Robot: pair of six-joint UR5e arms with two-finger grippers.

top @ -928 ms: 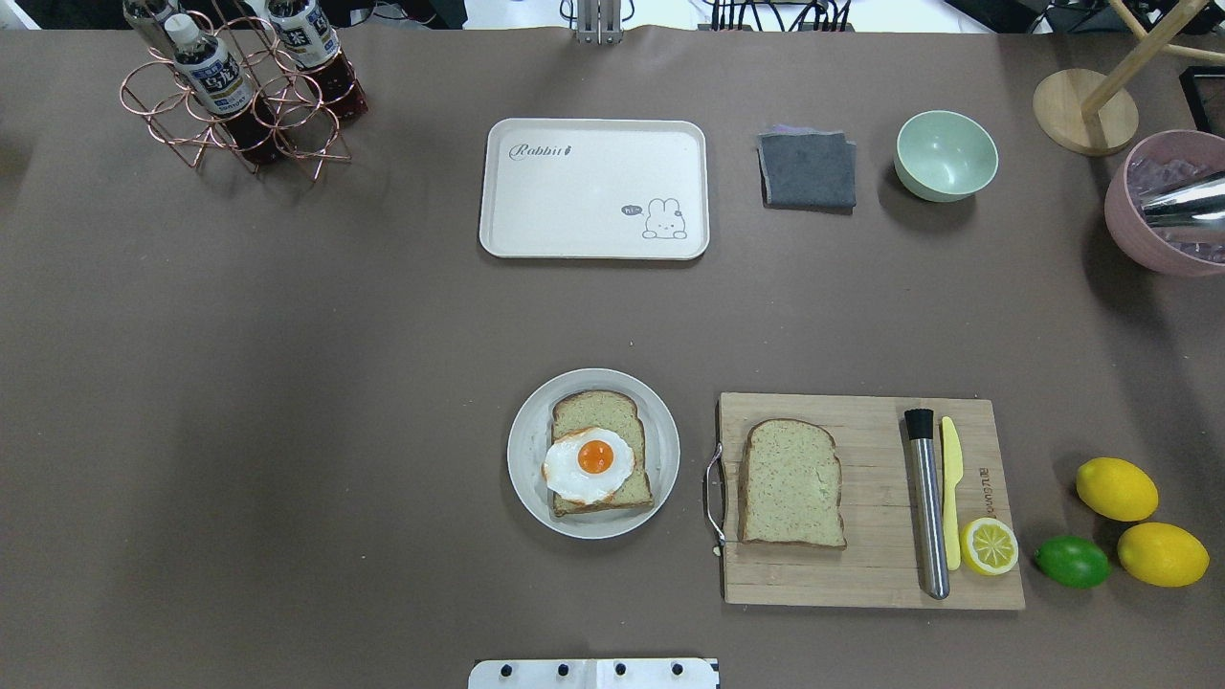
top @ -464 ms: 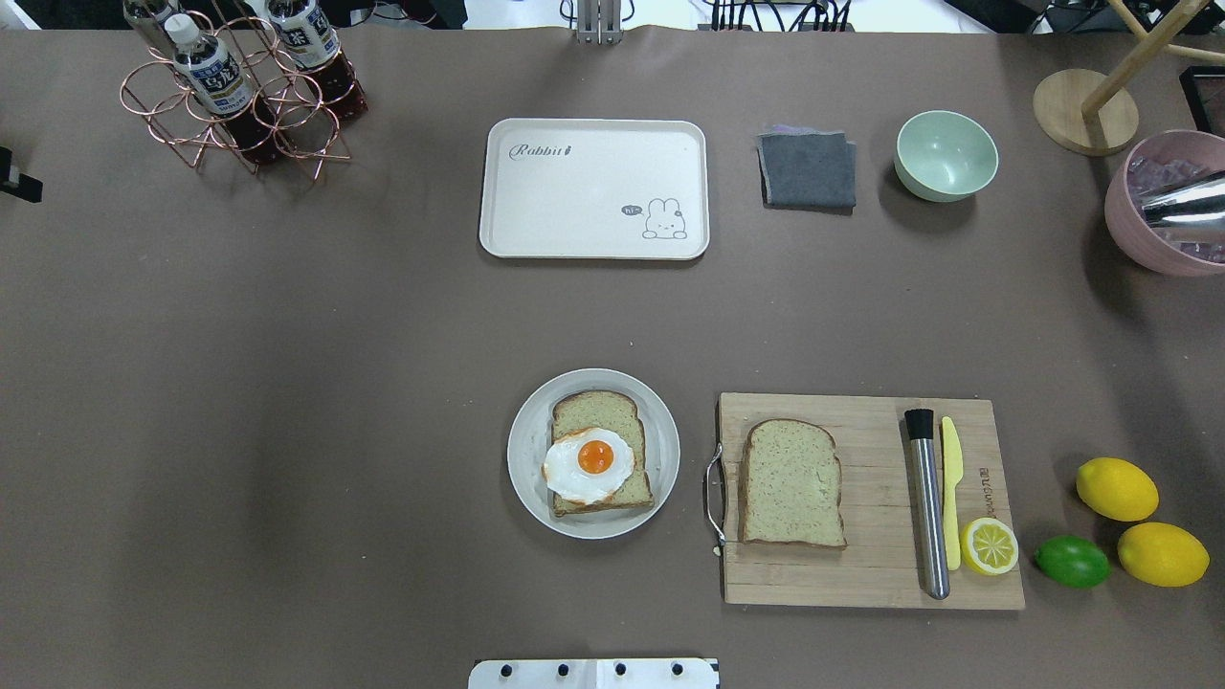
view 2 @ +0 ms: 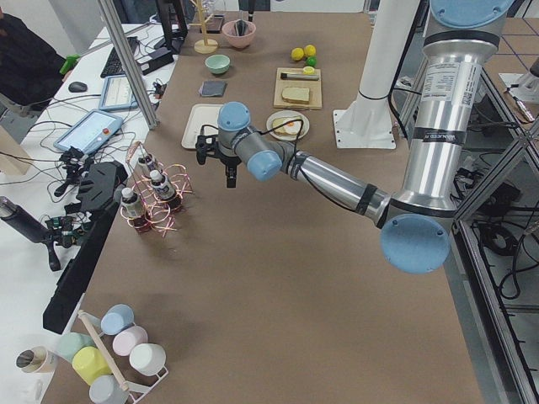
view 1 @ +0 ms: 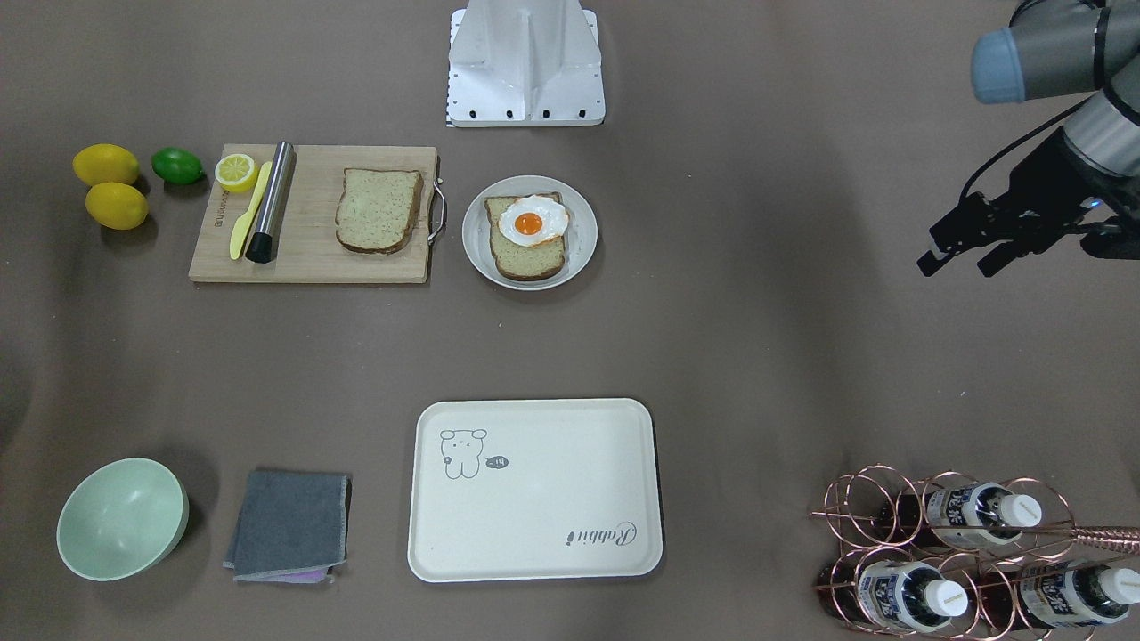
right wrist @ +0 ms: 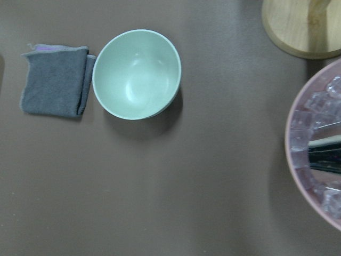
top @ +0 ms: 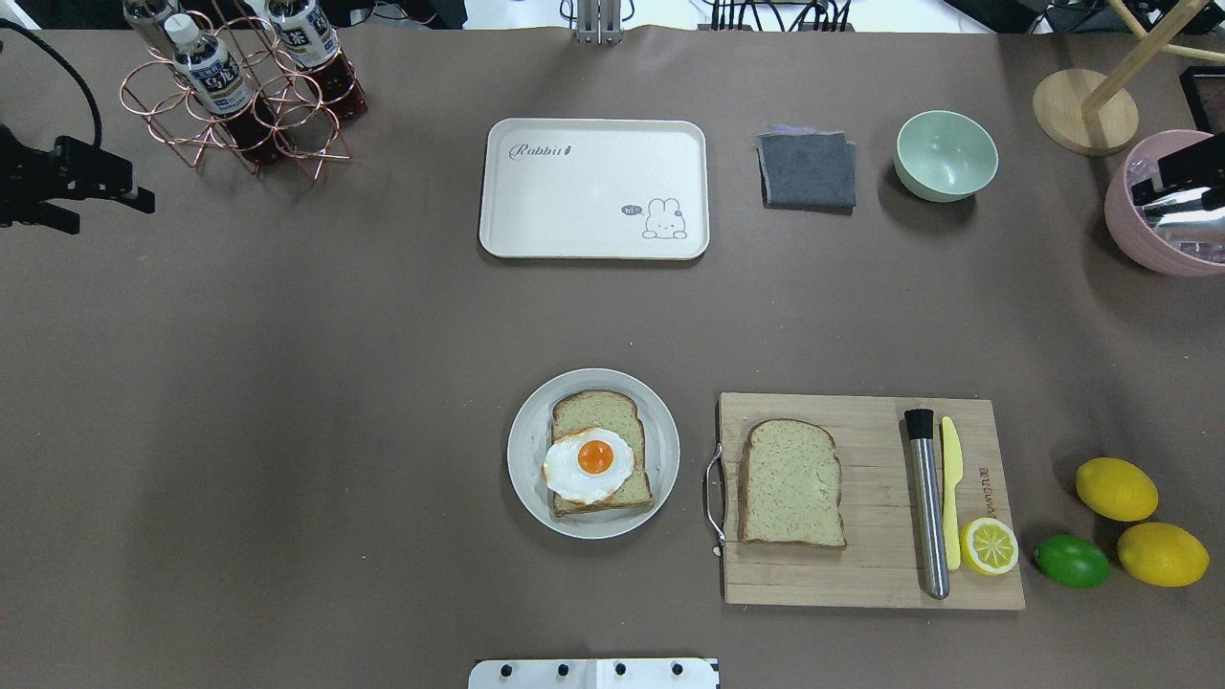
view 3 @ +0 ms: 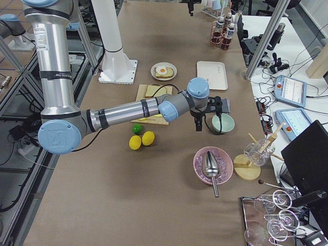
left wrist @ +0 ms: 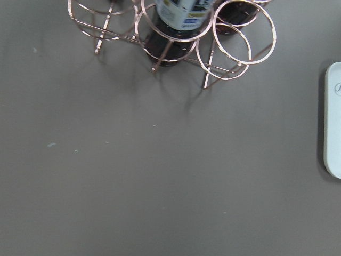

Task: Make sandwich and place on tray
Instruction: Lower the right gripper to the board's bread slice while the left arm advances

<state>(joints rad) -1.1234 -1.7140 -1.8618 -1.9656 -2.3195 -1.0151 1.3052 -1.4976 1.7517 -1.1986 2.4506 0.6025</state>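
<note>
One bread slice (top: 612, 413) lies on a round white plate (top: 522, 450) with the fried egg (top: 590, 465) on top. The other slice (top: 792, 483) rests on the wooden cutting board (top: 861, 574). Further back, the cream tray (top: 584, 201) holds nothing. My left gripper (top: 105, 212) hovers at the far left edge beside the bottle rack (top: 239, 96), open, with nothing between its fingers; it also shows in the front view (view 1: 957, 264). Only a black part of my right gripper (top: 1191, 165) shows, at the right edge over the pink bowl (top: 1124, 234). The right view shows it open and empty.
A grey cloth (top: 809, 170) and a green bowl (top: 946, 155) sit right of the tray. On the board lie a steel muddler (top: 926, 502), a yellow knife (top: 950, 478) and a lemon half (top: 990, 545). Two lemons (top: 1116, 488) and a lime (top: 1072, 561) lie beside it.
My left gripper has come into the overhead view from the left edge. A black part of my right gripper now shows at the right edge. The bread, egg and tray have not moved.
</note>
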